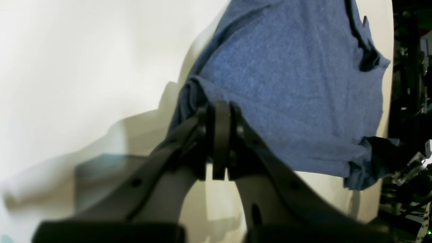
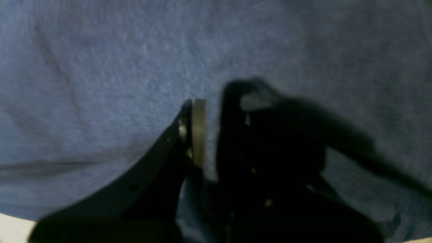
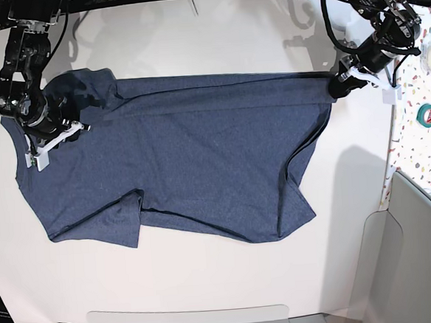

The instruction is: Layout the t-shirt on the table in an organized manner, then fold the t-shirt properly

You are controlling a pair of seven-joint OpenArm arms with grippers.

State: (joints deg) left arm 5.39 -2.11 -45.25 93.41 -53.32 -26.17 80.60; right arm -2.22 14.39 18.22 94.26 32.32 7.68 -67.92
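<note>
From base cam the t-shirt is spread across the white counter, plain side up, top edge pulled pretty straight between my two arms, bottom part still rumpled w/ a fold near the lower middle. Left claw is clamped on a bunched bit of the fabric at the shirt's edge. Right claw is closed too, pinching cloth, tho that cam's blurry.
</note>
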